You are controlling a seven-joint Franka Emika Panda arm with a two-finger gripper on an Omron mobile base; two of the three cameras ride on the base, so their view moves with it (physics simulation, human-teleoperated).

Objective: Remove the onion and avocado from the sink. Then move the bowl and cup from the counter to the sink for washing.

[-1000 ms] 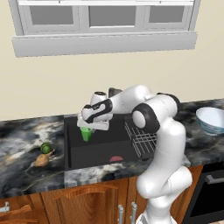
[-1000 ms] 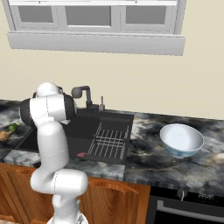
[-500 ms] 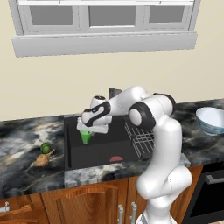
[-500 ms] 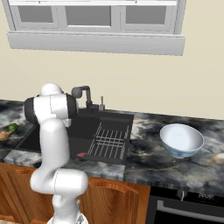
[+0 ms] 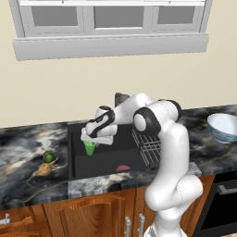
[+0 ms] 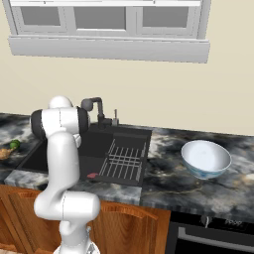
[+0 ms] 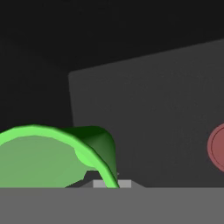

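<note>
My gripper (image 5: 90, 140) is shut on the rim of the bright green cup (image 5: 89, 148), which hangs upright low inside the black sink (image 5: 104, 163), toward its left side. The cup's rim (image 7: 48, 153) curves across the bottom left of the hand view, above the dark sink floor. The tan onion (image 5: 44, 170) and the dark green avocado (image 5: 47, 156) lie side by side on the marbled counter (image 5: 28, 143) left of the sink. The white-blue bowl (image 6: 206, 158) stands on the counter to the right of the sink.
A wire rack (image 6: 123, 159) covers the sink's right part and a red drain (image 5: 123, 168) marks its floor. The dark faucet (image 6: 94, 106) rises behind the basin. Wooden cabinets (image 5: 88, 213) run below the counter, with an oven front (image 6: 213, 238) at the right.
The arm has lowered the cup a little deeper into the sink; the grip on it stays the same.
</note>
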